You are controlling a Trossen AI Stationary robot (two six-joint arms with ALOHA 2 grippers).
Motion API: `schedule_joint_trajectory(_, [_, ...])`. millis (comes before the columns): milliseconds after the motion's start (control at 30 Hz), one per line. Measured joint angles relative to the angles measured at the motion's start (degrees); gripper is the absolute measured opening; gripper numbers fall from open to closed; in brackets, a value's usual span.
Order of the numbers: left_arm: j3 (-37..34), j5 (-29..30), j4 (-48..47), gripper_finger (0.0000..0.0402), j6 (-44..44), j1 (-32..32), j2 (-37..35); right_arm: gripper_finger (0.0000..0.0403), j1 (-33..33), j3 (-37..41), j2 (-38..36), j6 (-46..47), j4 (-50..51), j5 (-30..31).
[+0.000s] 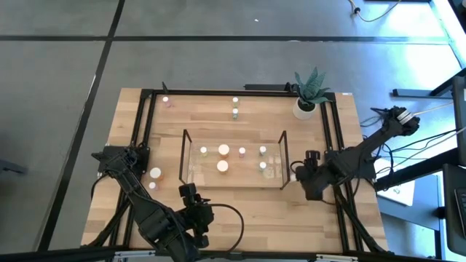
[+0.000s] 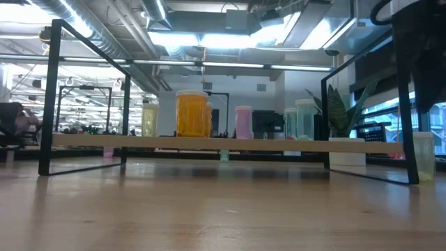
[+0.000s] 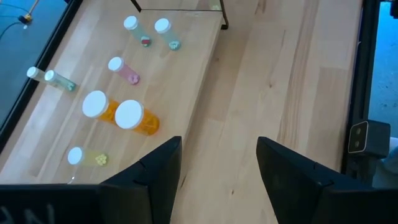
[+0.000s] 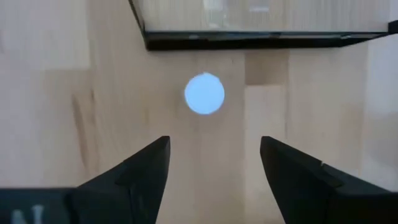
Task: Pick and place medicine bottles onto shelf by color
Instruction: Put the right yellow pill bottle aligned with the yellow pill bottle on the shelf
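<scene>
So the shelf sits mid-frame in the high view, a light wooden board with dark end frames on the bench. Six bottles on it, as far as I can count: a small pale one, two bigger orange ones, a pink one, and two green ones toward its right end. From above you mostly get white caps, so the body colours are hard to make out there; the left wrist view shows them better.

Still off the shelf: two bottles at center-left just outside the shelf's left end (colours not clear), one pink in the upper left by the frame, and two at top center, the lower one greenish.

The right pincer is just right of the shelf's right end, released, holding nothing. Its wrist view looks straight down on a white cap between the fingers' line and the shelf edge; the body under it is hidden. That bottle is a tiny pale dot in the high view, and cut off near the right edge of the low view.

The left pincer is at the lower center, below the shelf's left corner, also released and empty.

Plant pot at upper right.
</scene>
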State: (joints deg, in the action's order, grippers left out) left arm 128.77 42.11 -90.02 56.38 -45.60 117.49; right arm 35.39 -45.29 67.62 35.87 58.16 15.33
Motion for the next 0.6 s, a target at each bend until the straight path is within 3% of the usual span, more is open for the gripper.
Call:
schedule_joint_trajectory(267, [0.0,0.0,0.0,0.0202,0.0,0.0,0.0,0.0252,-0.2,7.3,-10.1,-0.6,-11.0,0.0])
schedule_joint_trajectory(600, [0.0,0.0,0.0,0.0202,0.0,0.5,0.0,0.0252,-3.2,11.1,-10.0,-0.4,-15.7,0.0])
